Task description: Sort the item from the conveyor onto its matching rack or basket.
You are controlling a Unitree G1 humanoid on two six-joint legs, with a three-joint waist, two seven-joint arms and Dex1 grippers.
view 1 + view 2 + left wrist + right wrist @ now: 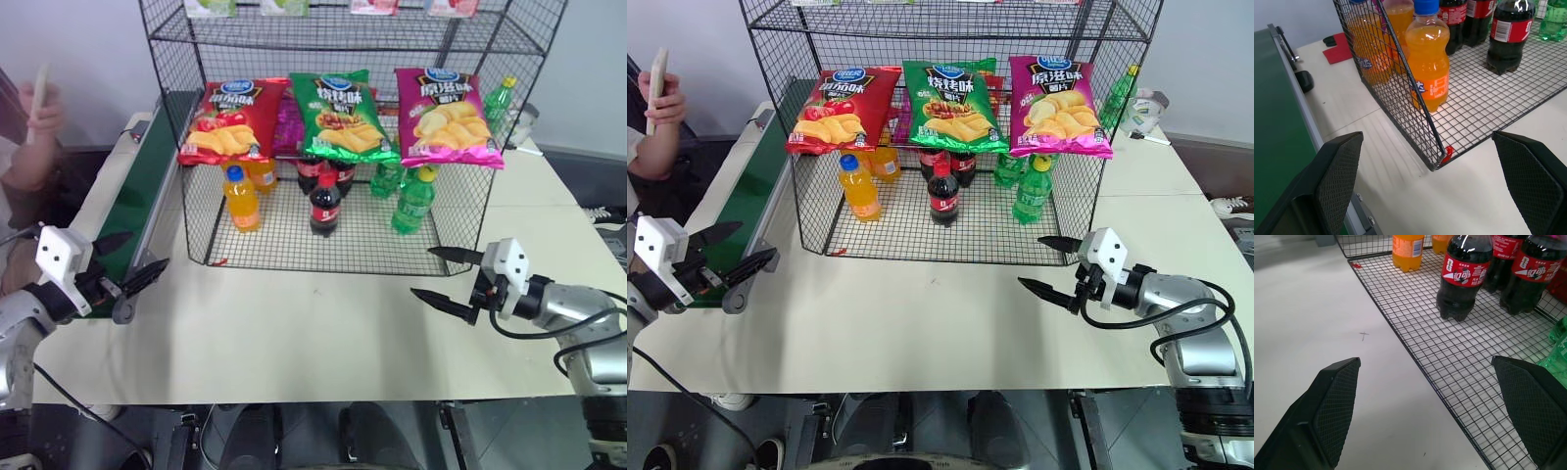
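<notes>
The green chip bag (345, 117) lies on a slanted shelf of the black wire rack (193, 220), between a red bag (230, 119) and a magenta bag (446, 117). The conveyor (147, 186), a dark-green belt with pale rails, runs along the table's left side, and its visible stretch carries nothing. My left gripper (147, 250) hovers open at the conveyor's near end, pointing toward the rack's front left corner (1442, 155). On the other side, my right gripper (421, 271) is open above the table, just off the rack's front right corner. Neither holds anything.
On the rack's bottom tier stand orange soda bottles (241, 199), cola bottles (324, 204) and green bottles (413, 201). A person's hand (39, 108) holds a phone at the far left, beyond the conveyor. The cream table (294, 323) stretches in front of the rack.
</notes>
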